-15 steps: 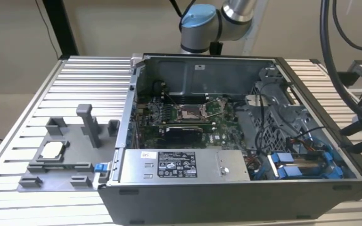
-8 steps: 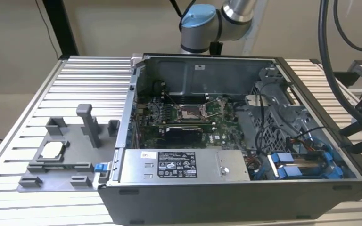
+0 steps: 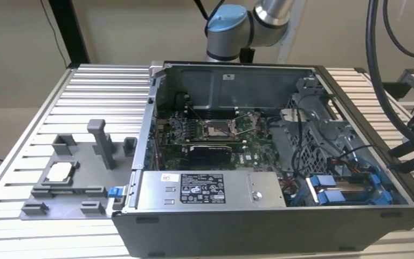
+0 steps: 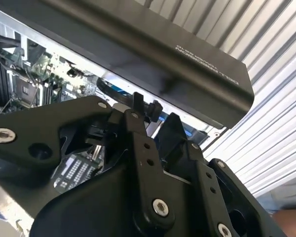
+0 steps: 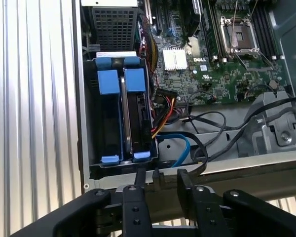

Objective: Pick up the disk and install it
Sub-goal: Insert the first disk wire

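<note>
The disk (image 5: 127, 118) stands on edge in the drive bay at the case's corner, a silver metal edge between blue bracket tabs. In the exterior view that bay, with the disk's blue bracket (image 3: 336, 190), is at the case's near end toward the exterior view's right. My gripper (image 5: 160, 180) hovers just outside the case wall beside that bay. Its two black fingers (image 5: 137, 182) stand apart with a black cable's connector between them. In the second wrist view the gripper (image 4: 155, 116) sits under the dark case rim.
The open computer case (image 3: 264, 226) lies on a slatted metal table (image 3: 99, 97). Inside are the motherboard (image 5: 222, 74), loose cables (image 5: 187, 143) beside the bay and a grey box (image 3: 200, 189) with a white label. A grey tray (image 3: 70, 210) carries a small chip (image 3: 60, 171).
</note>
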You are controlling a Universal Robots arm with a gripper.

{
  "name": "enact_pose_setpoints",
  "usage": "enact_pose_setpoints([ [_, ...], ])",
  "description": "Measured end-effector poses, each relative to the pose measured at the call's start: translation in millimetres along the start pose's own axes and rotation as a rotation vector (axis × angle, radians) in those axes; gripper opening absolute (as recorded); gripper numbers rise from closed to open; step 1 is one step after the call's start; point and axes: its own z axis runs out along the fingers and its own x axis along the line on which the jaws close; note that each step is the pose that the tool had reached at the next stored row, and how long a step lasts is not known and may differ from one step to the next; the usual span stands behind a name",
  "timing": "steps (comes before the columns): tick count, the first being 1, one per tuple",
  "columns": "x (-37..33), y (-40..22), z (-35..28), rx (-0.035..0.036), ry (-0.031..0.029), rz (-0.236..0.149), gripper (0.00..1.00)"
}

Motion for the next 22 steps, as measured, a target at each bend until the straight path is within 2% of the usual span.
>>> enact_pose_setpoints([
  [1,1.1,-0.2,-0.3,-0.0015,-0.0093,-0.003,1.00],
  [2,2.2,-0.3,-0.7,-0.0027,-0.0160,-0.005,1.00],
  [6,10.7,-1.3,-2.4,-0.0056,-0.0339,-0.010,1.00],
  [9,16.1,-2.1,-2.9,-0.0083,-0.0497,-0.014,1.00],
  [11,16.8,-2.8,-1.5,-0.0097,-0.0594,-0.017,1.00],
  [14,17.7,-3.3,0.3,-0.0118,-0.0787,-0.022,1.00],
  [15,17.9,-3.5,0.7,-0.0121,-0.0822,-0.023,1.00],
  [19,18.8,-3.8,1.5,-0.0125,-0.0850,-0.023,1.00],
  [22,19.8,-4.3,2.6,-0.0134,-0.0916,-0.025,1.00],
])
